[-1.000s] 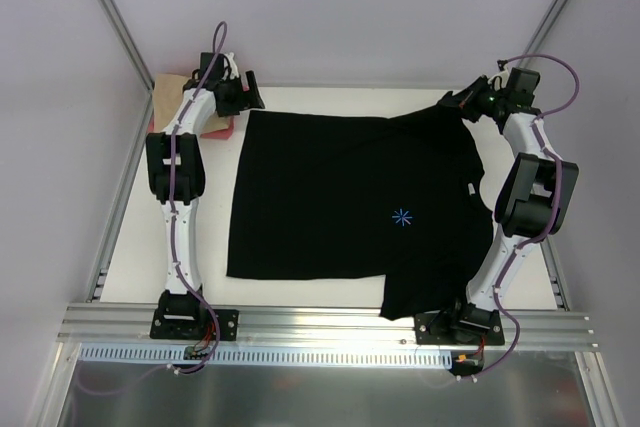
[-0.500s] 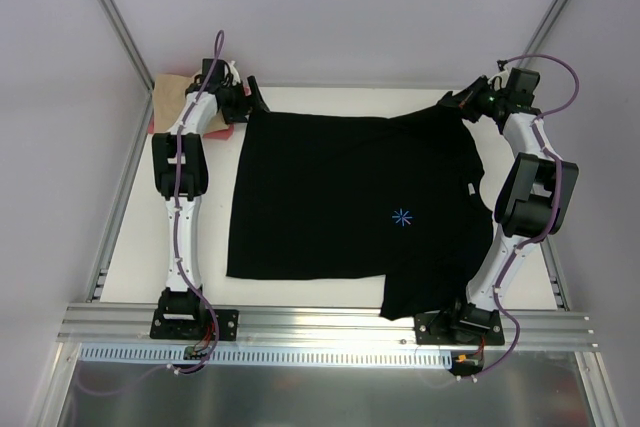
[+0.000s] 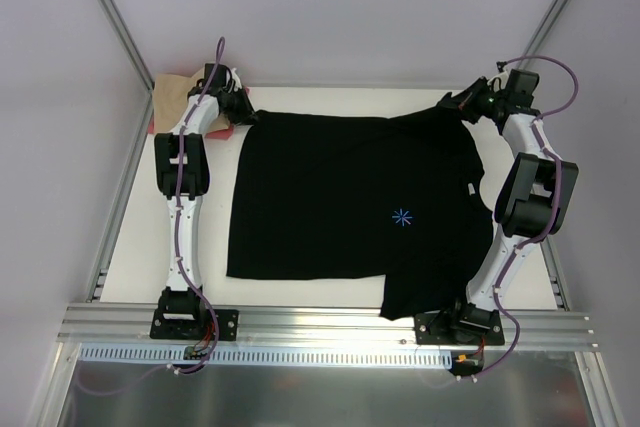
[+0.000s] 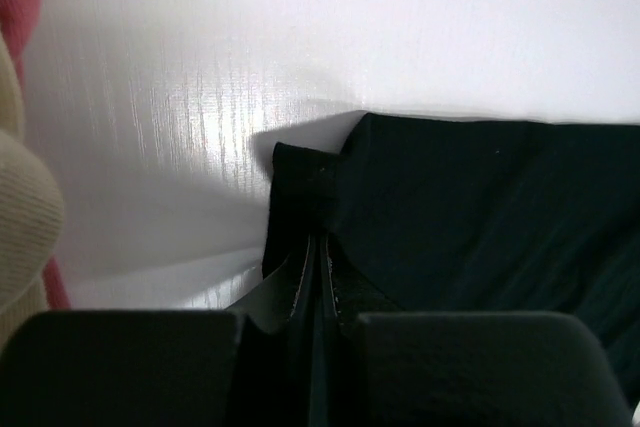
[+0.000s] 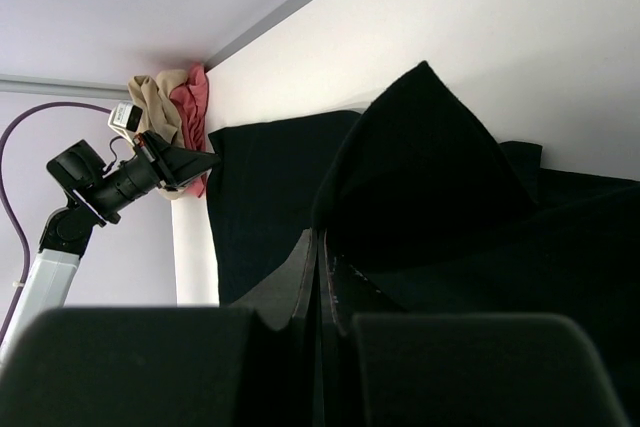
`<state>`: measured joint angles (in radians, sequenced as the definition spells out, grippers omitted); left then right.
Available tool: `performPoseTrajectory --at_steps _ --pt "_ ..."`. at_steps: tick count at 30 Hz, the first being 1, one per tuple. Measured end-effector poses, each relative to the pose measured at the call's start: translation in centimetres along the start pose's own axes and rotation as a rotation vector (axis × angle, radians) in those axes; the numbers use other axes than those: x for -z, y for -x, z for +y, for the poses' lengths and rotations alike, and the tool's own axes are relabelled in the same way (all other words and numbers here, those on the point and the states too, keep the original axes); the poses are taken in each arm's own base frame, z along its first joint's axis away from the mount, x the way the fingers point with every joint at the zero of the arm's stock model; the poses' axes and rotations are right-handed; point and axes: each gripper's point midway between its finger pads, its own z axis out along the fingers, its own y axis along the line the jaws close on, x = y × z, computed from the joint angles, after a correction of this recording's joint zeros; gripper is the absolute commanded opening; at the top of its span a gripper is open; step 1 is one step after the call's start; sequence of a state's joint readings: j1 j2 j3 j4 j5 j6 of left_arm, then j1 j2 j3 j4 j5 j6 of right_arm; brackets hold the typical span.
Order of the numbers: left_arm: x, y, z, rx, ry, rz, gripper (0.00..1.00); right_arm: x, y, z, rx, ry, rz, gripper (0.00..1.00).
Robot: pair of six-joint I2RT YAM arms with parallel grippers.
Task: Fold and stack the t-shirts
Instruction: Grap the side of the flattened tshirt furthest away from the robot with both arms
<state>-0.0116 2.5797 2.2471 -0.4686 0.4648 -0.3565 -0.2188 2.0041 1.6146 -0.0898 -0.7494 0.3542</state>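
Top external view, from the near edge outward: a bare strip of white table (image 3: 300, 290), then the black t-shirt (image 3: 340, 207) spread flat, front up, collar toward the right, hem along the left, near sleeve reaching down to the table's near edge. Small light-blue starburst mark (image 3: 402, 216) right of centre.

Farther back, left jaws clenched on the far hem corner (image 4: 300, 187), low against the table. Right jaws clenched on the far sleeve (image 5: 420, 167), with the cloth drawn up into a dark peak.

Beyond the left jaws, in the far left corner, tan t-shirt (image 3: 172, 97) and pink-red t-shirt (image 3: 222, 130) bunched together, unfolded, just beside the black one's corner.

Likely step in hand: lifting the far edge to fold it over toward the near side.

- Raise both ends together and level.
- Keep the edge taut between them, without stretching.
- Carry it across evenly and lay it parallel to the near edge.
- Steer clear of snagging the bunched pile on the left.
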Motion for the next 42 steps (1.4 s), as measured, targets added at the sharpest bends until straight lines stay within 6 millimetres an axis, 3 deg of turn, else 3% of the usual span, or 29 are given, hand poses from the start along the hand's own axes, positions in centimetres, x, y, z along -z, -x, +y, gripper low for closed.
performPoseTrajectory --at_steps 11,22,30,36,42 --pt "-0.1 0.3 0.2 -0.009 0.006 -0.022 0.0 -0.1 -0.2 -0.2 -0.005 -0.003 0.004 0.0" --pt "3.2 0.9 -0.9 -0.031 0.042 -0.072 0.0 0.2 -1.2 -0.7 -0.015 -0.016 0.021 0.0" --pt "6.9 1.1 -2.7 -0.052 0.037 -0.116 0.0 2.6 -4.6 -0.7 -0.018 -0.044 0.049 0.0" --pt "8.3 0.1 -3.0 -0.059 0.042 -0.108 0.0 5.3 -7.9 -0.7 -0.014 -0.077 0.058 0.0" --pt "9.4 -2.3 -2.5 -0.06 0.056 -0.08 0.0 8.1 -11.1 -2.5 -0.029 -0.144 0.054 0.0"
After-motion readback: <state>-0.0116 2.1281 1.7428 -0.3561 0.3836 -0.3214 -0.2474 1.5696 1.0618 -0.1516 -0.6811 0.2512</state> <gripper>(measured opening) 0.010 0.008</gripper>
